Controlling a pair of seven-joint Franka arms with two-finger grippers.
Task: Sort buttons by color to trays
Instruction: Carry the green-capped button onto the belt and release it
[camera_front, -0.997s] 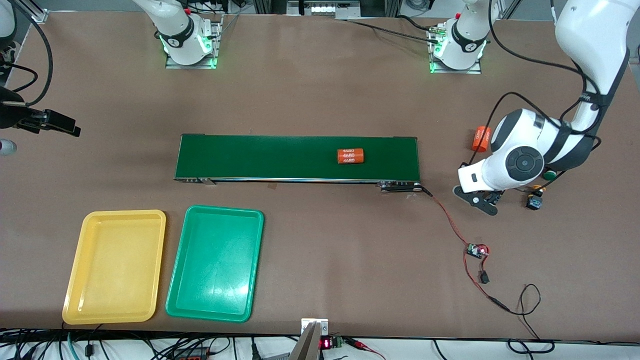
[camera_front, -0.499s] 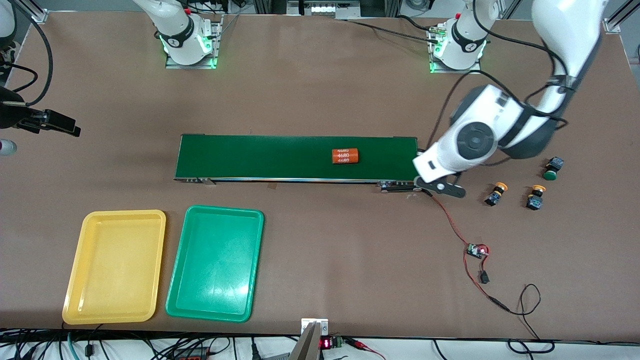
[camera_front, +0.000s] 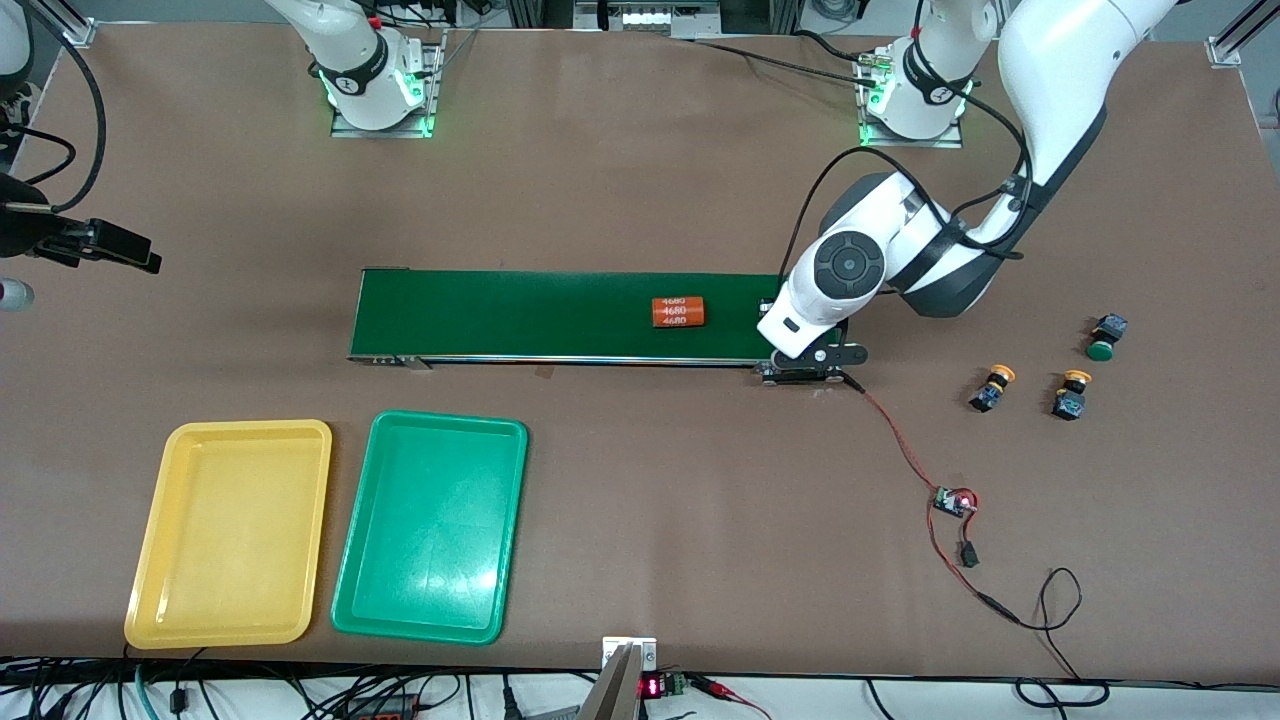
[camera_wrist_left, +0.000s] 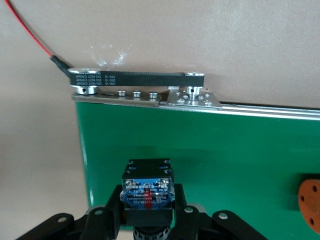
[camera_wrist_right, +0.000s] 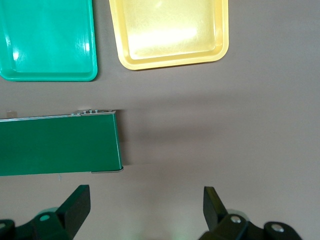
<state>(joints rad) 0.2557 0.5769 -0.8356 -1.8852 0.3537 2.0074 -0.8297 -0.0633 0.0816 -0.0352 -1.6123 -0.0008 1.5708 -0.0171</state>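
My left gripper (camera_front: 812, 358) is over the green belt's (camera_front: 550, 315) end toward the left arm. In the left wrist view it (camera_wrist_left: 148, 210) is shut on a button (camera_wrist_left: 148, 192) with a black-and-blue body; the cap is hidden. Two yellow-orange buttons (camera_front: 990, 387) (camera_front: 1072, 393) and a green one (camera_front: 1100, 338) lie on the table toward the left arm's end. The yellow tray (camera_front: 230, 530) and the green tray (camera_front: 430, 525) lie side by side, nearer the front camera than the belt. My right gripper (camera_wrist_right: 145, 194) is open and empty above bare table off the belt's other end.
An orange cylinder printed 4680 (camera_front: 679, 312) lies on the belt and also shows in the left wrist view (camera_wrist_left: 310, 200). A small circuit board (camera_front: 955, 500) with red wire lies nearer the front camera than the belt's drive end (camera_front: 800, 375). The right wrist view shows both trays (camera_wrist_right: 47, 40) (camera_wrist_right: 170, 30).
My left arm has swung from the loose buttons to the belt's end with a button in its grip. The orange cylinder has drifted along the belt toward the right arm's end.
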